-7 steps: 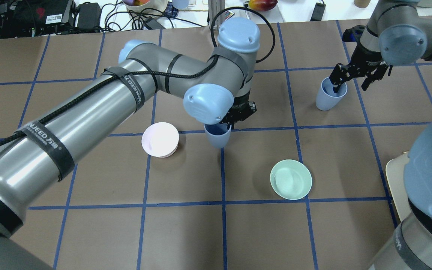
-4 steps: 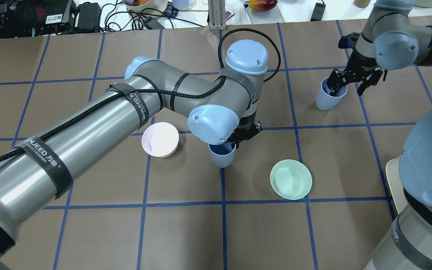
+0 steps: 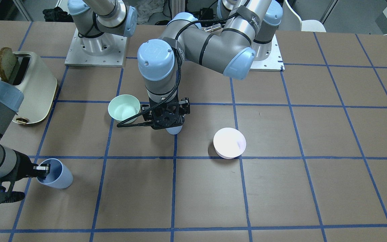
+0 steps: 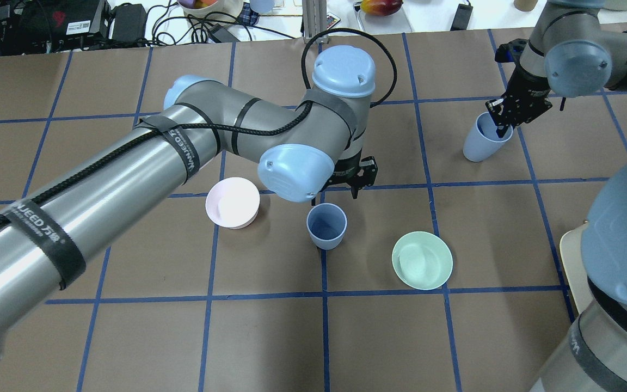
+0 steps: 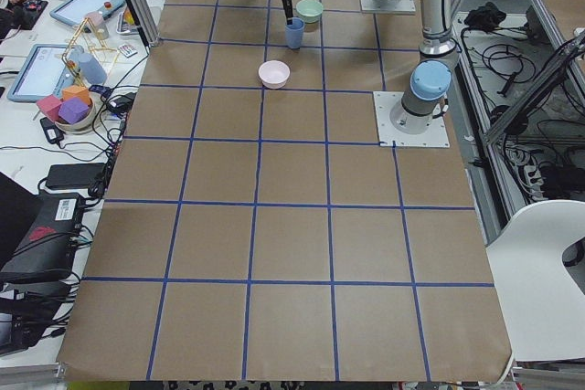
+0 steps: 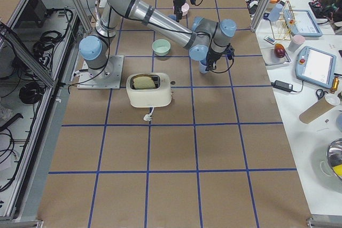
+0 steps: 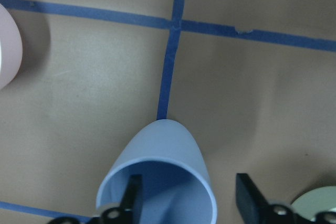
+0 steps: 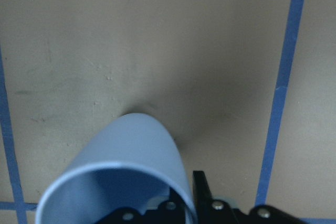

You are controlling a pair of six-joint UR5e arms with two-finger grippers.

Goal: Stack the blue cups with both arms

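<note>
One blue cup (image 4: 326, 226) stands upright on the table by a blue tape line. My left gripper (image 4: 346, 185) is open just above it. In the left wrist view (image 7: 189, 198) one finger is over the cup's mouth and the other is outside its rim (image 7: 157, 182). In the front view only the cup's base (image 3: 174, 129) shows below the gripper (image 3: 166, 119). The second blue cup (image 4: 482, 142) is tilted at the far right. My right gripper (image 4: 501, 122) is shut on its rim, one finger inside; it also shows in the right wrist view (image 8: 121, 182) and the front view (image 3: 55, 173).
A pale pink bowl (image 4: 233, 202) sits left of the near cup and a mint-green bowl (image 4: 422, 260) to its right. A cream toaster (image 3: 35, 87) with a slice of bread stands by the right arm's side of the table.
My left arm carried its cup toward the robot, set it down, opened and rose off it. My right gripper closed on the far cup's rim, and that cup now tilts.
</note>
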